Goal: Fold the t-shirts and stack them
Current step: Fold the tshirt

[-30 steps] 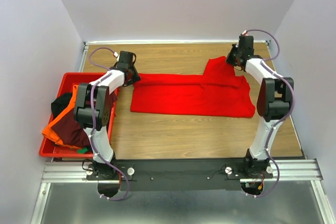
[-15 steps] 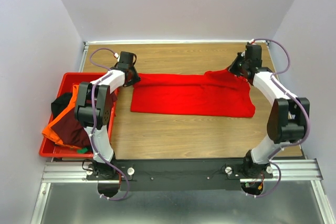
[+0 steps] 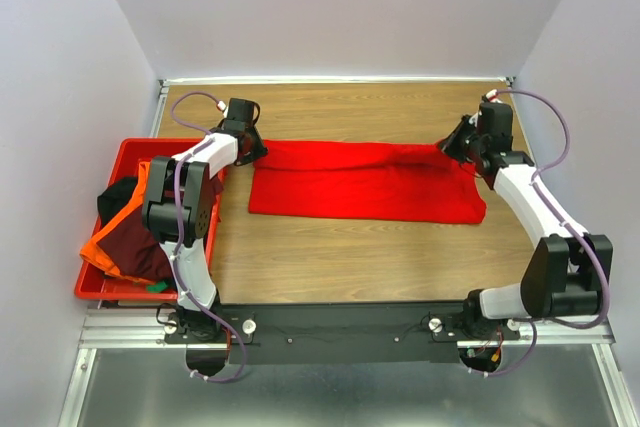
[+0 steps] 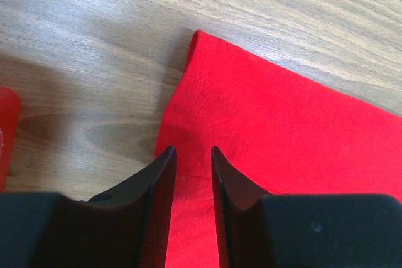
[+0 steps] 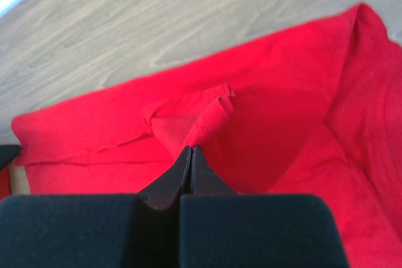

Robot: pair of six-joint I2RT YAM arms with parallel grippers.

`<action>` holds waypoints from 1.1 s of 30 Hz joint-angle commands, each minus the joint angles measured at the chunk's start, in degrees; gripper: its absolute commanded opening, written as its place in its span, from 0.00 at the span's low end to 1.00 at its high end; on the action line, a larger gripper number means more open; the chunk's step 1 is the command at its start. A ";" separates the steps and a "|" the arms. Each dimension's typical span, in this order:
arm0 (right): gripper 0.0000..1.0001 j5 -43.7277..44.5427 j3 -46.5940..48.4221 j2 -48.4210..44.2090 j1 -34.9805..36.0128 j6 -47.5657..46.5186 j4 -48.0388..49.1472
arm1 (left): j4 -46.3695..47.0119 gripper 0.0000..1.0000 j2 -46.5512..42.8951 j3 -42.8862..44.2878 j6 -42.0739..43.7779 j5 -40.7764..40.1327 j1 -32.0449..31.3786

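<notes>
Right gripper [image 5: 190, 150] rightward, red t-shirt [image 3: 365, 179] between fingertips

The left arm [image 3: 197, 155] and right arm [image 3: 535, 202] share white rounded links joined by chunky black motor housings. A lilac cable [image 3: 200, 94] loops along each. Their fingers [image 4: 160, 186] are matte black tapered blades.

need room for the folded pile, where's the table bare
The wooden table is bare between the bright red cloth t-shirt and the near edge, and in a band behind it. Crowded: heaped red plastic crate; left gripper and right gripper at the shirt's ends.
</notes>
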 commanded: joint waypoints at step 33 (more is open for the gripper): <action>0.50 -1.24 -14.29 -6.01 0.26 1.22 -1.00 | -0.38 0.37 -4.66 0.07 1.21 2.72 -0.70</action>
